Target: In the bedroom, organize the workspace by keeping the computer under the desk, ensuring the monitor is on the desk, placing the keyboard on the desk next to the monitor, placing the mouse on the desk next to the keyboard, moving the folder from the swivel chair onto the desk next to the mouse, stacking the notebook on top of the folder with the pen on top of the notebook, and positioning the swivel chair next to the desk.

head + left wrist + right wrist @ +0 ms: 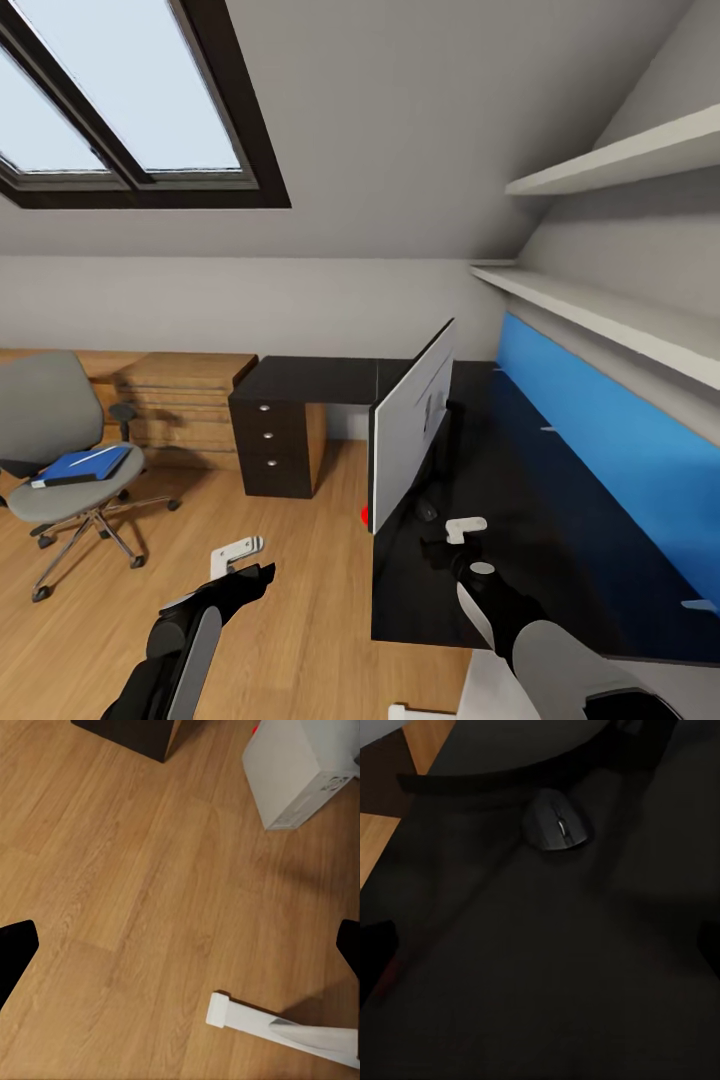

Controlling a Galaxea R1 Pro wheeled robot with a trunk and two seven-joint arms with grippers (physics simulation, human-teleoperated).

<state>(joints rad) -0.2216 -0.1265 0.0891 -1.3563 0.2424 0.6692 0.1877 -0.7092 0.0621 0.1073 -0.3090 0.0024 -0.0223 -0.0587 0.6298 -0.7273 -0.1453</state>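
1. The head view looks across an attic bedroom with sloping pale walls, a dark-framed skylight (130, 100) and a wood plank floor (300, 560).
2. The black L-shaped desk (560, 520) runs along the right wall below a blue wall panel (620, 450) and two white shelves (610, 310); its far wing ends in a black drawer unit (272, 440) with round silver knobs.
3. The monitor (410, 425) stands on the desk near its front edge, seen from behind and at an angle, with a red dot at its lower near corner.
4. A dark mouse (556, 829) lies on the desk top just beside the curved edge of the monitor's foot (510, 772); in the head view it shows as a small dark lump (427, 511) at the monitor's base.
5. The swivel chair (60, 440) stands at the left, well apart from the desk, in front of a wooden drawer chest (180, 400).
6. On the chair seat lies the blue folder (85, 465), with a thin white pen (88, 457) on top; a dark edge shows beneath the folder, and I cannot tell what it is.
7. The light grey computer (296, 769) sits on the floor by the desk, seen from the left wrist camera.
8. The left gripper (240, 560) hangs over bare floor, its fingers spread wide apart and holding nothing.
9. The right gripper (455, 540) hovers above the desk near the mouse; its fingers also stand apart, empty.
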